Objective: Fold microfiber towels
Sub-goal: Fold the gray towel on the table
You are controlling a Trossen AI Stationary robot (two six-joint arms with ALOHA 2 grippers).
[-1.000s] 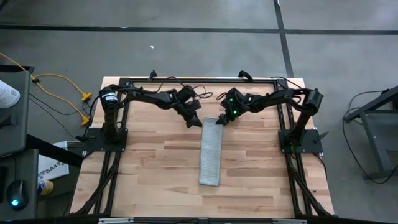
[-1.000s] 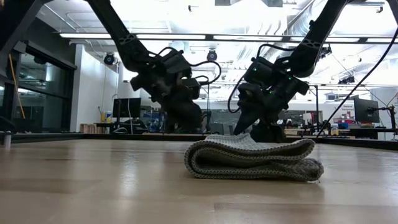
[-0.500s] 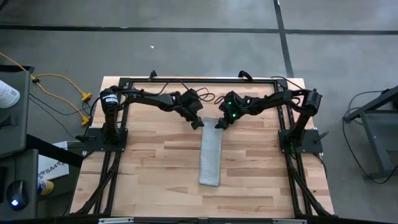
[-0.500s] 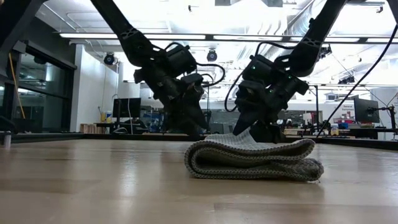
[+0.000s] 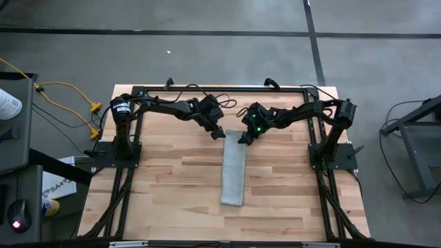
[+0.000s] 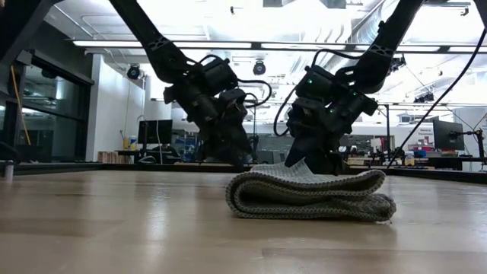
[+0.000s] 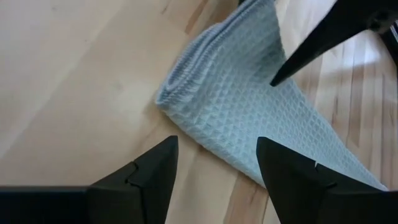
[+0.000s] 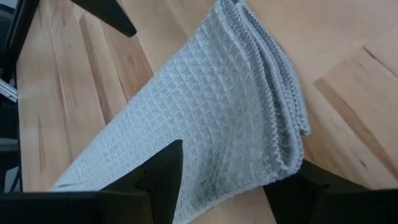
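Both pairs of fingers stand spread, each just at the far end of the towel (image 5: pixel 233 167) and gripping nothing. In the left wrist view the left gripper (image 7: pixel 214 163) has its two dark fingers (image 7: pixel 152 171) parted over bare wood, the far left corner of the cloth lying just ahead of the gap. In the right wrist view the right gripper's fingers (image 8: pixel 163 172) straddle the far right corner — the layered edge of the fabric runs between them, but the pads are apart from it and not pressed shut.

From above, the left gripper (image 5: pixel 218 132) sits just left of the towel's far end and the right gripper (image 5: pixel 243 136) just right of it, the two arms reaching in from the left and right sides of the wooden table (image 5: pixel 172 186).

The towel is light grey with a waffle-like weave, folded into a long narrow strip lying flat in the middle of the table, running from far to near. In the low view its near end (image 6: pixel 308 196) shows stacked, rounded layers, with both grippers low behind it.
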